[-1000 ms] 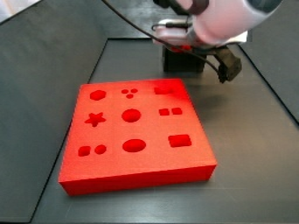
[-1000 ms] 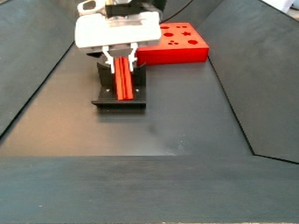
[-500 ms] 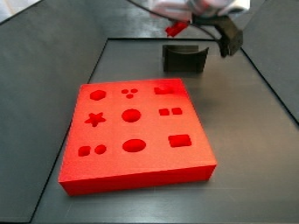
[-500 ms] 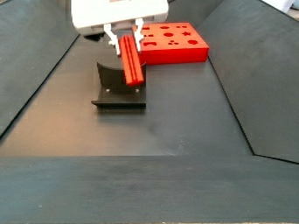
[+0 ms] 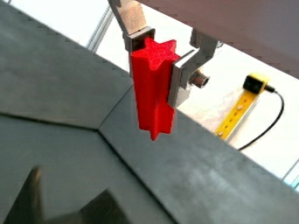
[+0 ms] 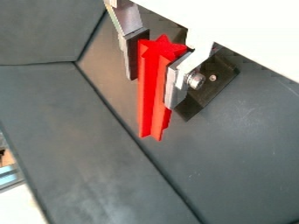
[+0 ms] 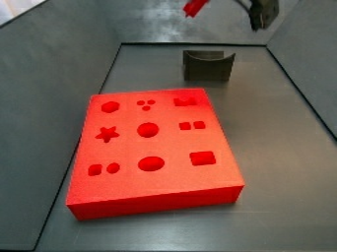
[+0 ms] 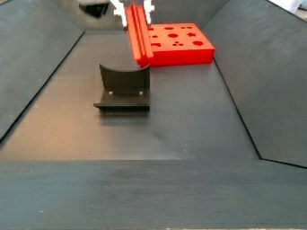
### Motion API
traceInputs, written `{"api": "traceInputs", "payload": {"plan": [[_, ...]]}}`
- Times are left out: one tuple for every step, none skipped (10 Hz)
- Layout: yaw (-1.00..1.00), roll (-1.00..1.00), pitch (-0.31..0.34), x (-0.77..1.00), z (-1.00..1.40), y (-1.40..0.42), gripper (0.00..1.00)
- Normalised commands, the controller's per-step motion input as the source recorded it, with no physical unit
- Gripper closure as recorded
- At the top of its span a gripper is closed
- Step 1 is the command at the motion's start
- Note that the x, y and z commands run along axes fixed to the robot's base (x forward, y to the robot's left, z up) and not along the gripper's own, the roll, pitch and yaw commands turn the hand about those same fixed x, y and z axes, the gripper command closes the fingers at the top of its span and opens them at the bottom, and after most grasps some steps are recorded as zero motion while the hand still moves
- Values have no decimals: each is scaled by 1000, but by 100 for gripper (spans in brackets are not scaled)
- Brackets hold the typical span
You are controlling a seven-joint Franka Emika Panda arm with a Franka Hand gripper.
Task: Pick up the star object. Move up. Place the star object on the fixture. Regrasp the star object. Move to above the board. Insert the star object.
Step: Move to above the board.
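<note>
My gripper [image 5: 162,54] is shut on the star object [image 5: 153,87], a long red bar with a star-shaped cross-section. It shows in both wrist views, also between the silver fingers [image 6: 155,83]. In a side view the star object [image 8: 139,36] hangs high above the fixture [image 8: 122,88], with the gripper [image 8: 135,9] mostly cut off by the frame's upper edge. In a side view only the star object's red tip [image 7: 195,7] and a dark part of the gripper [image 7: 261,14] show above the fixture [image 7: 208,65]. The red board [image 7: 154,153] has a star-shaped hole [image 7: 108,134].
The board [image 8: 177,43] lies beyond the fixture in a side view. Raised dark walls enclose the floor on the sides. A yellow device with a cable [image 5: 243,103] lies outside the enclosure.
The gripper has risen steadily from the fixture with the star object in it, now nearly out of both side views' upper edges. The fixture stands bare.
</note>
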Motion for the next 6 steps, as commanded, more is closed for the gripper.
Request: {"api": "traceInputs", "payload": {"plan": [[-69, -62, -43, -153, 1000, 71, 100], [-70, -71, -9, -149, 1000, 67, 100], [-67, -72, 13, -146, 1000, 63, 100], [-59, -75, 35, -138, 1000, 56, 100], [-41, -77, 63, -120, 946, 44, 100], [-21, -76, 77, -79, 709, 27, 100]]}}
